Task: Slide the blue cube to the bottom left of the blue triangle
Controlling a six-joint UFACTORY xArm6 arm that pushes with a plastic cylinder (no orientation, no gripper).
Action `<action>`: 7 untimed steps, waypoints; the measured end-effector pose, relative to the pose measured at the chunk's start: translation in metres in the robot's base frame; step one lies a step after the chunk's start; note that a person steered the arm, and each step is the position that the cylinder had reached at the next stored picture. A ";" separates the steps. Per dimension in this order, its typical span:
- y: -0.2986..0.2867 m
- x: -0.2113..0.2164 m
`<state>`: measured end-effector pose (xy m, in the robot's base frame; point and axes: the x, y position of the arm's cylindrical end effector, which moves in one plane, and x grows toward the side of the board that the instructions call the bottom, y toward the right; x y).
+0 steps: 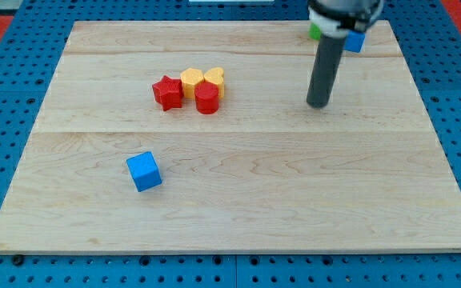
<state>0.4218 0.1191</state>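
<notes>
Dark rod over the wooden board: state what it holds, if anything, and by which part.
Nothing is held. The rod has no jaws; my tip rests on bare wood, touching no block, far to the upper right of the blue cube.

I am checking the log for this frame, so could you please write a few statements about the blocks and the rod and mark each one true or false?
1. The blue cube lies apart from the other blocks, toward the view's bottom left. True.
2. My tip touches the blue cube. False: it rests on bare board far to the view's right of it.
3. The red star sits at the view's left end of the cluster. True.
4. The red cylinder stands alone. False: it is packed against the yellow blocks.
5. A blue block sits at the view's top right, partly hidden by the arm. True.
</notes>
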 end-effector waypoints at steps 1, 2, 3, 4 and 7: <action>-0.037 0.064; -0.099 0.103; -0.180 0.114; -0.264 0.116; -0.302 0.114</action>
<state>0.5359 -0.1824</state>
